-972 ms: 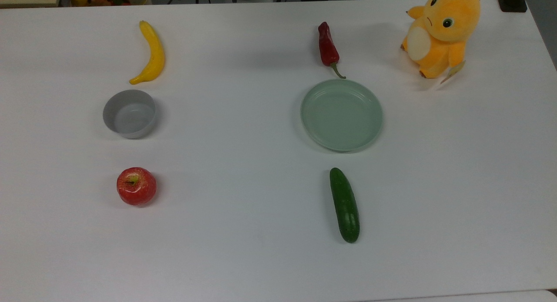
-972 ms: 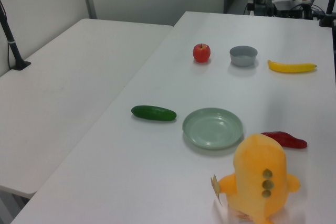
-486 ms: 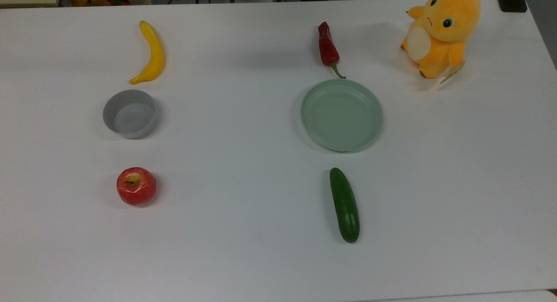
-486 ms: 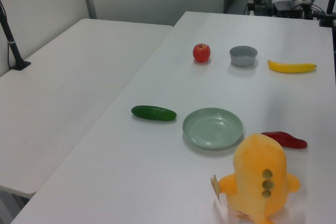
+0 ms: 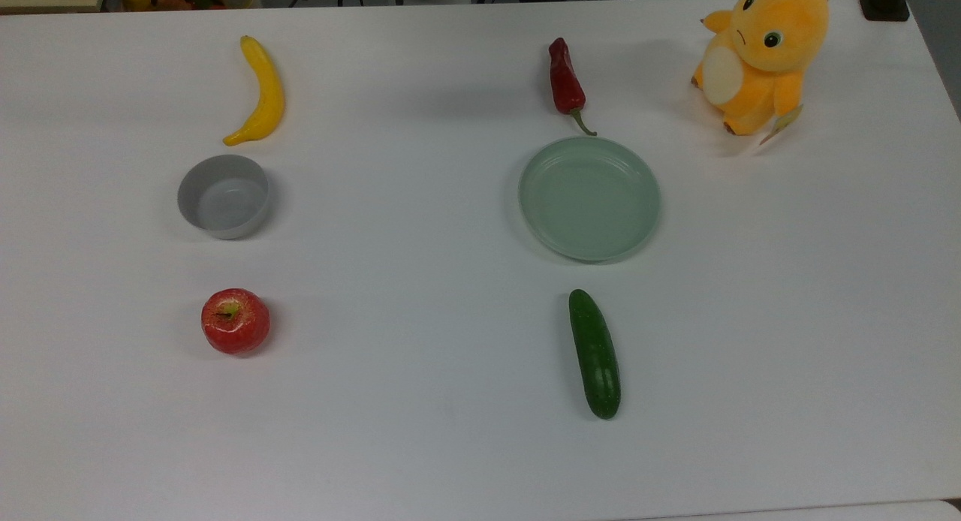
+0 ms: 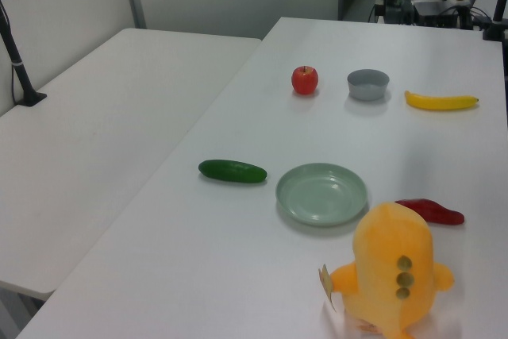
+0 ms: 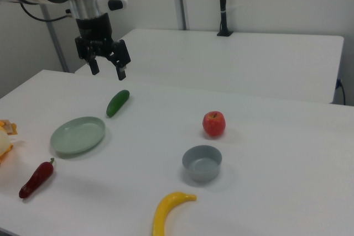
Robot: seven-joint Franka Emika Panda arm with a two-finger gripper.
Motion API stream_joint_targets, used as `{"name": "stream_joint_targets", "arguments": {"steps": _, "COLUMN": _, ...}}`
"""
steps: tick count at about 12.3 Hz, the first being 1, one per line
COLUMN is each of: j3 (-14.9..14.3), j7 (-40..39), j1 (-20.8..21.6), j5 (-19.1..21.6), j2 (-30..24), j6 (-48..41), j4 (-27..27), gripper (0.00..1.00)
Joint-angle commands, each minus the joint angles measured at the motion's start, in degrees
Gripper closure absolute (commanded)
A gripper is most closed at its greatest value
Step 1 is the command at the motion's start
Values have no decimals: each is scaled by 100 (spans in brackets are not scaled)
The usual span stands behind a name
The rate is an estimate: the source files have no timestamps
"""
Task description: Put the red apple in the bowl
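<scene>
The claw (image 7: 107, 68) hangs open and empty high above the table (image 7: 265, 192), with the red apple (image 7: 214, 124) well apart at about four o'clock in the right view, sitting just beside the empty bowl (image 7: 202, 162), not in it.

No readable text, brand, number or sign appears anywhere in these views. The plush toy (image 5: 758, 55) carries a small paper tag (image 6: 326, 282) at its side, but nothing on it can be made out.
</scene>
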Motion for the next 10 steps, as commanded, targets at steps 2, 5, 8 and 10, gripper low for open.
{"name": "stream_joint_targets", "arguments": {"steps": 2, "j3": -34, "j7": -229, "j1": -67, "j5": 99, "j2": -118, "j6": 137, "j4": -161, "gripper": 0}}
{"name": "stream_joint_targets", "arguments": {"steps": 5, "j3": -43, "j7": -229, "j1": -67, "j5": 99, "j2": -118, "j6": 146, "j4": -161, "gripper": 0}}
{"name": "stream_joint_targets", "arguments": {"steps": 8, "j3": -43, "j7": -229, "j1": -103, "j5": 99, "j2": -109, "j6": 154, "j4": -161, "gripper": 0}}
{"name": "stream_joint_targets", "arguments": {"steps": 10, "j3": -34, "j7": -229, "j1": -94, "j5": 99, "j2": -101, "j6": 154, "j4": -161, "gripper": 0}}
